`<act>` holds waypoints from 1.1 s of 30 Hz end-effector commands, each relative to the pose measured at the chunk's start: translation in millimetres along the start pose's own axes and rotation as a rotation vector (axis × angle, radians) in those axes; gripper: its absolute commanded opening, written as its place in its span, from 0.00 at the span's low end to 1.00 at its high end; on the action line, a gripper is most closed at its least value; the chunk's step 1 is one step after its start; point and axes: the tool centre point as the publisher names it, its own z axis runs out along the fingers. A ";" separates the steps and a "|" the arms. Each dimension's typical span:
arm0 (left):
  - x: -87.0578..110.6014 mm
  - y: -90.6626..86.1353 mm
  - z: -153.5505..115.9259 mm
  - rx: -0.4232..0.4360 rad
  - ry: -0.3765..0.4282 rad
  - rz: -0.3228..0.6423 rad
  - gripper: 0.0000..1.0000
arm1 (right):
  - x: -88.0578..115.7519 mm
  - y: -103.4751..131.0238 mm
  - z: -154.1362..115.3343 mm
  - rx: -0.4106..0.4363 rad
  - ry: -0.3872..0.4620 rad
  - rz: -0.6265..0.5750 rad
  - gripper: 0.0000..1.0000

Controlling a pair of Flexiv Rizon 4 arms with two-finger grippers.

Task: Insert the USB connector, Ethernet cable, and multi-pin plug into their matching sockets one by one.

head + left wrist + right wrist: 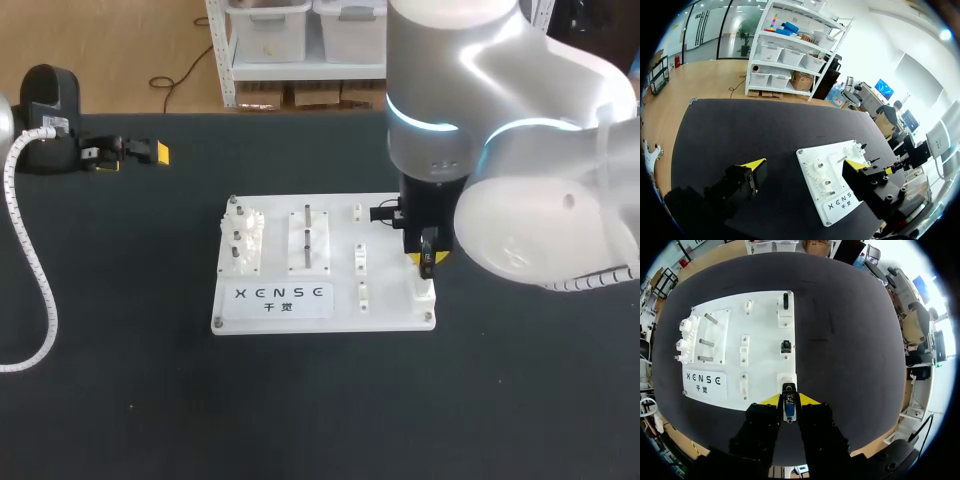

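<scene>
Right tool (789, 401) is pinching multi-pin plug (789, 411) above near-right socket (786, 381) on board (765, 345); best lining it square, pressing straight down. Left tool (132, 157) sitting spread, far left.

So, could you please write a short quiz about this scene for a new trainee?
1. True or false: the left claw is holding a cable.
2. What is between the fingers of the right claw? A) a multi-pin plug B) a screwdriver C) nothing
3. Fill in: the right claw is over the white board at its near ___ corner (the robot's own side).

Key: 1 false, it is open and empty, off the board. 2 A. 3 right.
</scene>
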 end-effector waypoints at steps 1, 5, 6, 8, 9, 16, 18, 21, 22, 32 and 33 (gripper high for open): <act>0.0 0.0 0.0 0.000 0.000 0.000 1.00 | 1.2 2.3 3.1 0.003 0.000 0.001 0.00; 0.0 0.0 0.0 0.000 0.000 0.000 1.00 | 1.7 2.4 3.3 0.010 0.006 0.010 0.00; 0.0 0.0 0.0 0.000 0.000 0.000 1.00 | 1.7 2.4 3.7 0.011 0.006 0.011 0.00; 0.0 0.0 0.0 0.000 0.000 0.000 1.00 | 1.7 2.3 3.9 0.011 0.006 0.013 0.00; 0.0 0.0 0.0 0.000 0.000 0.000 1.00 | 1.7 2.3 3.9 0.012 0.007 0.014 0.00; 0.0 0.0 0.0 0.000 0.000 0.000 1.00 | 1.2 3.6 4.0 0.014 0.002 0.015 0.00; 0.0 0.0 0.0 0.000 0.000 0.000 1.00 | 1.1 3.7 4.0 0.014 0.001 0.014 0.00; 0.0 0.0 0.0 0.000 0.000 0.000 1.00 | 0.7 3.5 4.5 0.012 0.000 0.016 0.00; 0.0 0.0 0.0 0.000 0.000 0.000 1.00 | 0.6 3.5 4.6 0.010 -0.003 0.017 0.00; 0.0 0.0 0.0 0.000 0.000 0.000 1.00 | 0.1 2.3 4.3 -0.008 -0.012 0.000 0.00; 0.0 0.0 0.0 0.000 0.000 0.000 1.00 | 0.3 1.9 4.7 -0.009 -0.012 -0.001 0.00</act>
